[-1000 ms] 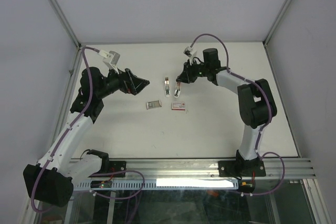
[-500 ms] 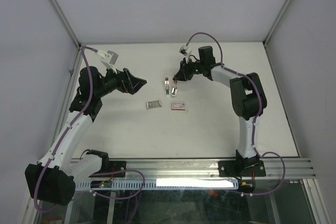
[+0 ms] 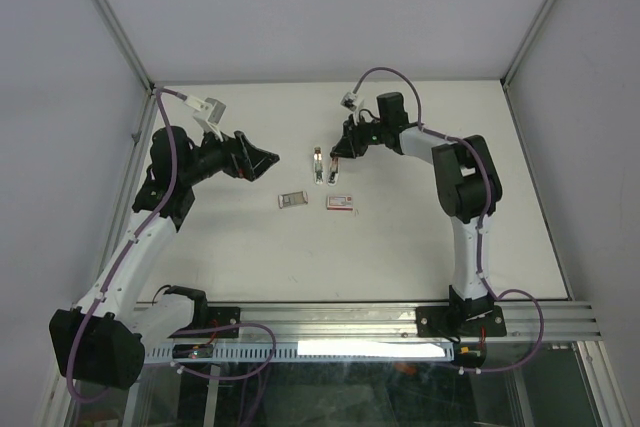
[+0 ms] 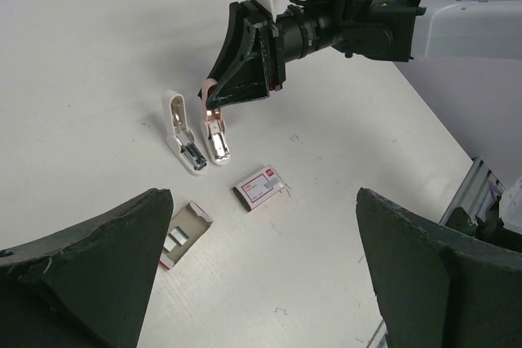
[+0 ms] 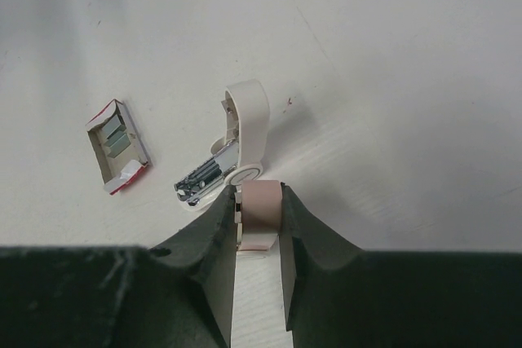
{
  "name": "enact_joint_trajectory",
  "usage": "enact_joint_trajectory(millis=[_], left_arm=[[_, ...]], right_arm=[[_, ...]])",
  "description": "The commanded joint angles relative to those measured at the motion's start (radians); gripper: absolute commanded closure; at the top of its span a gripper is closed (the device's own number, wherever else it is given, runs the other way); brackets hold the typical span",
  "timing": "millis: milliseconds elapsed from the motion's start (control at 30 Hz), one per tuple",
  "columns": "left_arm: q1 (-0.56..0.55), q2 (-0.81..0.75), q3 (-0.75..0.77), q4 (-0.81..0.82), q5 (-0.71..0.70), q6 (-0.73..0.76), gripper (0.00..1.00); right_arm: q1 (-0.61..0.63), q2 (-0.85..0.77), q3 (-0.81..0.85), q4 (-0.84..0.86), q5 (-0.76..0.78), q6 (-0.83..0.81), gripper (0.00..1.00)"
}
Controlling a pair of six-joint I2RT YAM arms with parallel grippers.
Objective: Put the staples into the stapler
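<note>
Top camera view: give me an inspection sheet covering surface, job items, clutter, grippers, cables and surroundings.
Surface: white table, nothing spilled that shows.
Job's things: stapler lying open, metal magazine exposed; staples in an open tray, apart from it.
Clutter: red-and-white box beside the staples.
Grippers: left gripper open, holding nothing; right gripper shut on the stapler's pink end.
Cables: purple cable looped along each arm, off the items.
Surroundings: pale enclosure walls; aluminium rail at the near edge.
</note>
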Motion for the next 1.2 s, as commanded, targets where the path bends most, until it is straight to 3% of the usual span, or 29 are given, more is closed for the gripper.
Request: enact_joint_trajectory(millis=[0,333,433,467,767,1000,1167], left_arm=[[0.018,0.0,-0.002,0.046,0.029,0.011,0.01],[0.022,-0.001,-0.006,0.049,0.036,0.008,0.01],[0.022,-0.002,-0.01,0.056,0.036,0.004,0.01],[0.023,-0.002,-0.012,0.059,0.036,0.002,0.01],[0.023,-0.026,-0.062,0.086,-0.081,-0.111,0.03],[-0.019,0.006,-0.176,0.158,-0.18,-0.289,0.05],[-0.09,0.116,-0.202,0.229,-0.257,-0.303,0.07]], right_arm=[[-0.01,0.014,0.047,0.049,-0.027,-0.014,0.86],[-0.043,-0.01,0.016,0.091,0.014,0.038,0.53],[-0.058,-0.041,-0.024,0.152,0.011,0.08,0.28],[-0.065,-0.05,-0.035,0.174,0.008,0.098,0.24],[-0.169,-0.208,-0.221,0.447,0.048,0.341,0.21],[-0.188,-0.419,-0.338,0.384,0.179,0.487,0.29],[-0.187,-0.609,-0.469,0.299,0.247,0.584,0.32]])
